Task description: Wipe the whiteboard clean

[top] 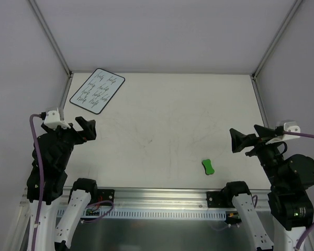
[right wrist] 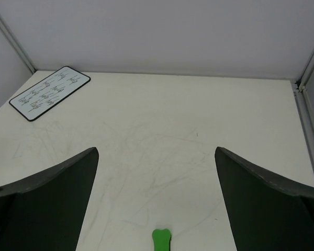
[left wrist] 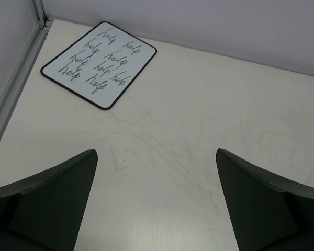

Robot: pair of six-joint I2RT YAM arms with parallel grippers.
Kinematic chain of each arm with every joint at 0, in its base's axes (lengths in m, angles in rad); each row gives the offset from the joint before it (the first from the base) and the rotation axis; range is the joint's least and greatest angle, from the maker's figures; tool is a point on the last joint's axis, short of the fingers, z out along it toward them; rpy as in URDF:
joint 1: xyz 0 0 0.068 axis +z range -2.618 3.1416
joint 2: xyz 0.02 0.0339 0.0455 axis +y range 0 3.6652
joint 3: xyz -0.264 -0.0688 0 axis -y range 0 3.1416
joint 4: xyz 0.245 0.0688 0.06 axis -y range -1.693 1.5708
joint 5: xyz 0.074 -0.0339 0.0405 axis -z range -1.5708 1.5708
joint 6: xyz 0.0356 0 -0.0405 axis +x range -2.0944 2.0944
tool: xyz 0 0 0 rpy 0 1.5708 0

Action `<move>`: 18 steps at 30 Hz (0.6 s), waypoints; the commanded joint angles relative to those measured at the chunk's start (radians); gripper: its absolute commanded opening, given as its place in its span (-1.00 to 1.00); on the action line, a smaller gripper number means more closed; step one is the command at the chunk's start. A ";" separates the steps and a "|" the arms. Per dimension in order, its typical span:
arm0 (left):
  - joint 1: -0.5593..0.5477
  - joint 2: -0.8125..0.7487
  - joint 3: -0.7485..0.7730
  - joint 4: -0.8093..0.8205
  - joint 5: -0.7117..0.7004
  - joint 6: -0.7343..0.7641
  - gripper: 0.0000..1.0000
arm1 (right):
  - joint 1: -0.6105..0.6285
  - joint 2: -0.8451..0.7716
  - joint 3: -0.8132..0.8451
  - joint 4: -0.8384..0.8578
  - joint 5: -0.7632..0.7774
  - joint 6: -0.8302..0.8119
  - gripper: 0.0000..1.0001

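Observation:
The whiteboard [top: 97, 90] lies flat at the far left corner of the table, white with a black border and covered in handwritten words. It also shows in the left wrist view [left wrist: 99, 63] and the right wrist view [right wrist: 49, 92]. A small green bone-shaped eraser [top: 208, 167] lies on the table near the front right, and its top shows in the right wrist view [right wrist: 161, 240]. My left gripper [top: 85, 128] is open and empty, well short of the whiteboard. My right gripper [top: 244, 140] is open and empty, right of and beyond the eraser.
Grey walls with metal frame posts [top: 51, 35] close the table at the back and sides. A metal rail [top: 162, 197] runs along the near edge between the arm bases. The tabletop [top: 167, 115] carries faint scuff marks.

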 commanded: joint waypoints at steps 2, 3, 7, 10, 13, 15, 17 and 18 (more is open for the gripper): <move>-0.006 0.127 -0.020 0.017 -0.014 -0.052 0.98 | -0.006 0.033 -0.067 0.074 -0.049 0.095 0.98; -0.006 0.156 -0.023 0.018 -0.019 -0.067 0.97 | -0.006 0.039 -0.082 0.079 -0.043 0.124 0.98; -0.006 0.348 -0.017 0.021 -0.010 -0.124 0.98 | -0.006 0.076 -0.162 0.082 -0.023 0.168 0.98; -0.006 0.509 0.012 0.050 -0.014 -0.170 0.97 | -0.006 0.120 -0.194 0.082 -0.056 0.217 0.98; -0.004 0.653 0.046 0.110 -0.033 -0.205 0.97 | -0.006 0.152 -0.242 0.085 -0.134 0.231 0.98; -0.003 0.764 0.089 0.135 -0.053 -0.226 0.97 | -0.006 0.181 -0.277 0.100 -0.213 0.219 0.98; 0.002 0.890 0.144 0.161 -0.103 -0.227 0.97 | -0.006 0.201 -0.308 0.111 -0.248 0.222 0.98; 0.008 0.935 0.172 0.165 -0.113 -0.223 0.97 | -0.006 0.205 -0.319 0.117 -0.256 0.225 0.98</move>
